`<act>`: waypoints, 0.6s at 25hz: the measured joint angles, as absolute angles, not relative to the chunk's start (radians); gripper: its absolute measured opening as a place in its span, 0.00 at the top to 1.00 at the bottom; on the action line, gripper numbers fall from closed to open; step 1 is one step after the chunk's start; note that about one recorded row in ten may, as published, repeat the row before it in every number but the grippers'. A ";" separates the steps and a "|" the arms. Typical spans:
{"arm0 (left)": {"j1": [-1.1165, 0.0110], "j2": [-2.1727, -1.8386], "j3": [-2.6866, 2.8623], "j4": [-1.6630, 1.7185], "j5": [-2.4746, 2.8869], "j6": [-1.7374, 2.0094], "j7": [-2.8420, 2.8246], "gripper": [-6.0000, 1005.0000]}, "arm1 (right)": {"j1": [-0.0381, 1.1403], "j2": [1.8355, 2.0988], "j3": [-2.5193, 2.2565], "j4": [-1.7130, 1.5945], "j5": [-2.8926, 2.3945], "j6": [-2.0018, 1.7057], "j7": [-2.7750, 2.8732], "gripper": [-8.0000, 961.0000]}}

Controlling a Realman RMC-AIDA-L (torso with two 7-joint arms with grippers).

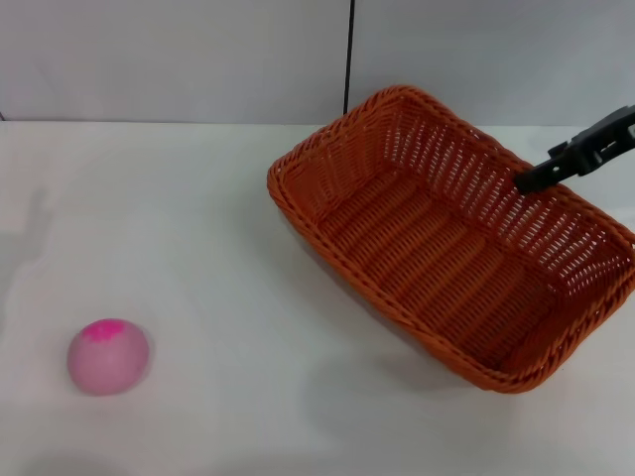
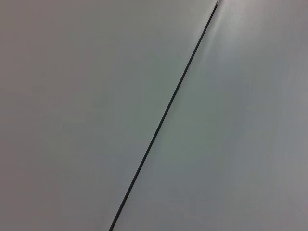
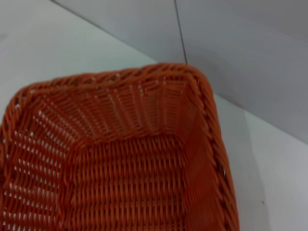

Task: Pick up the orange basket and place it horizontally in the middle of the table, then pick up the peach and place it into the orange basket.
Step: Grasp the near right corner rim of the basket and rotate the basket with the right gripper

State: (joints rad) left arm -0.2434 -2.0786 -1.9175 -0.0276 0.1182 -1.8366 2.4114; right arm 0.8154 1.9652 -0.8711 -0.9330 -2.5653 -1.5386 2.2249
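The orange basket (image 1: 446, 248) lies diagonally at the right of the white table (image 1: 198, 218). A dark shadow under its near side falls on the surface. My right gripper (image 1: 531, 181) reaches in from the right edge and is open at the basket's far long rim. Its wrist view looks down into the woven inside of the basket (image 3: 125, 159). The peach (image 1: 108, 355), pale pink with a magenta patch, rests on the table at the near left, far from the basket. My left gripper is out of view.
A grey wall with a dark vertical seam (image 1: 349, 59) runs along the table's far edge. The left wrist view shows only that wall and seam (image 2: 163, 120).
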 joint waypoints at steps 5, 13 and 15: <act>-0.244 -2.079 -1.917 -0.026 0.118 -1.834 2.411 0.28 | 0.817 1.981 -0.882 -0.882 -2.586 -1.496 2.222 0.20; -0.250 -2.078 -1.917 -0.026 0.114 -1.828 2.405 0.28 | 0.825 1.992 -0.924 -0.837 -2.615 -1.445 2.225 0.20; -0.251 -2.079 -1.917 -0.026 0.114 -1.828 2.405 0.28 | 0.824 1.994 -0.925 -0.843 -2.617 -1.446 2.223 0.23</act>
State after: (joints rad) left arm -0.2506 -2.0786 -1.9175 -0.0260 0.1135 -1.8278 2.4049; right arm 0.8237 1.9940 -0.9248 -0.8432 -2.6166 -1.4463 2.2233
